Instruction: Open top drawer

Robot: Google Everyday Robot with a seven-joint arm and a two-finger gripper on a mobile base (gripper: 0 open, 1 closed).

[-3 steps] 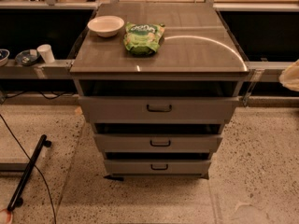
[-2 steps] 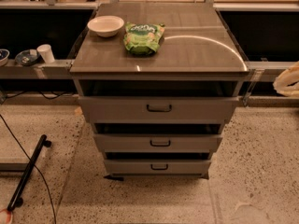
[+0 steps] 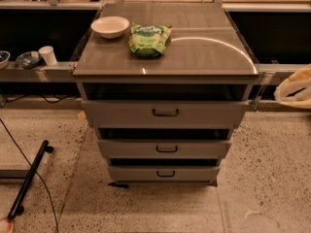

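The top drawer (image 3: 121, 113) is the widest grey front of the cabinet, just under the tabletop, with a small black bar handle (image 3: 165, 112) at its centre. A dark gap shows above it. Two narrower grey drawer fronts, the middle one (image 3: 126, 149) and the bottom one (image 3: 131, 173), sit below it. My gripper (image 3: 293, 88) is a pale shape at the right edge of the view, level with the top of the cabinet. It is well to the right of the handle and touches nothing.
On the cabinet top (image 3: 204, 52) stand a white bowl (image 3: 110, 26) and a green snack bag (image 3: 148, 39). A shelf at the left holds a white cup (image 3: 48, 55) and small dishes (image 3: 28, 58). A black bar (image 3: 30, 178) and a cable lie on the speckled floor at the left.
My gripper has come a little further into view from the right edge and moved slightly down. The drawers, bowl and bag have not moved.
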